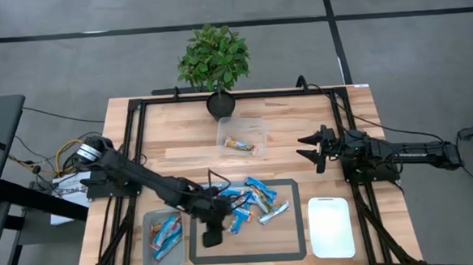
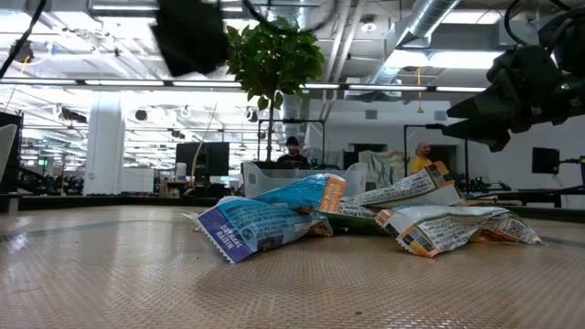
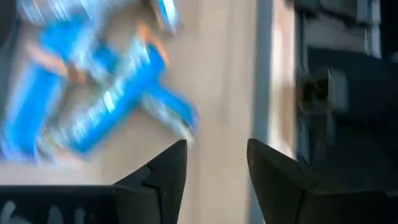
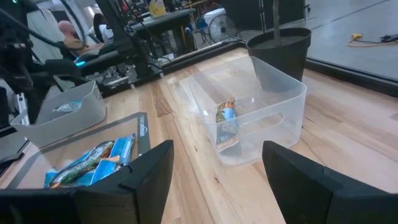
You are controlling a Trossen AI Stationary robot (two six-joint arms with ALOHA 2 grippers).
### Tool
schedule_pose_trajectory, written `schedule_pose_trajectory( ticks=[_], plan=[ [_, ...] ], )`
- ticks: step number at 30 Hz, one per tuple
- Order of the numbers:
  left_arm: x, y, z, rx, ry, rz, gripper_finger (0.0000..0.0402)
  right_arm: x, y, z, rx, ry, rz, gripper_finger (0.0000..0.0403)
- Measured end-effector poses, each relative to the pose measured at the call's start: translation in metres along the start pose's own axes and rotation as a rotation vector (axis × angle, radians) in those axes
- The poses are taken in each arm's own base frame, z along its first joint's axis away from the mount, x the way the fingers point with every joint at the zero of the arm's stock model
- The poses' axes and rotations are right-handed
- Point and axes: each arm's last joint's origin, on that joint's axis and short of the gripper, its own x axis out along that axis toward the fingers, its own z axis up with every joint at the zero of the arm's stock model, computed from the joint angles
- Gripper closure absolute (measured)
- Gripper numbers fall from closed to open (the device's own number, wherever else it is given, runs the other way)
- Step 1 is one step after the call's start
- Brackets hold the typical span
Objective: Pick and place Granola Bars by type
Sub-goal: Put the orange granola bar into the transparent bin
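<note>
granola bars [image 3: 106, 99] lie, apparently, just beyond left fingers [image 3: 163, 171], untouched.

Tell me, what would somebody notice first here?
Probably the heap of shiny blue wrapped granola bars on the grey mat with a dark border at the wooden table's near edge, with the left end effector hovering open just beside it. Next, the leafy green potted plant at the far edge.

Glossy foil-wrapped Granola Bars [image 1: 254, 198] on a textured mat [image 1: 286, 235]; pale wooden table [image 1: 180, 131], clear plastic bin [image 1: 241, 135]
</note>
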Motion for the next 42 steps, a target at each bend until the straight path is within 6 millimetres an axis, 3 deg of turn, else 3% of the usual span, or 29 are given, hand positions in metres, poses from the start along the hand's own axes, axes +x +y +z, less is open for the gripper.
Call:
schedule_pose_trajectory(
  ticks=[7, 15, 20, 29, 42],
  plan=[
    [0.031, 0.024, 0.009, 0.132, 0.004, 0.081, 0.0242, 0.000, 0.000, 0.000, 0.000, -0.002, 0.000, 0.0163],
    [0.061, 0.033, 0.004, 0.396, 0.064, 0.138, 0.0242, 0.000, 0.000, 0.000, 0.000, -0.004, 0.000, 0.0163],
    [0.064, 0.039, 0.006, 0.473, 0.058, 0.218, 0.0242, 0.000, 0.000, 0.000, 0.000, -0.004, 0.000, 0.0163],
    [0.067, 0.049, 0.002, 0.461, 0.075, 0.232, 0.0242, 0.000, 0.000, 0.000, 0.000, -0.004, 0.000, 0.0163],
    [0.082, 0.066, -0.016, 0.467, 0.028, 0.247, 0.0242, 0.000, 0.000, 0.000, 0.000, -0.004, 0.000, 0.0163]
  ],
)
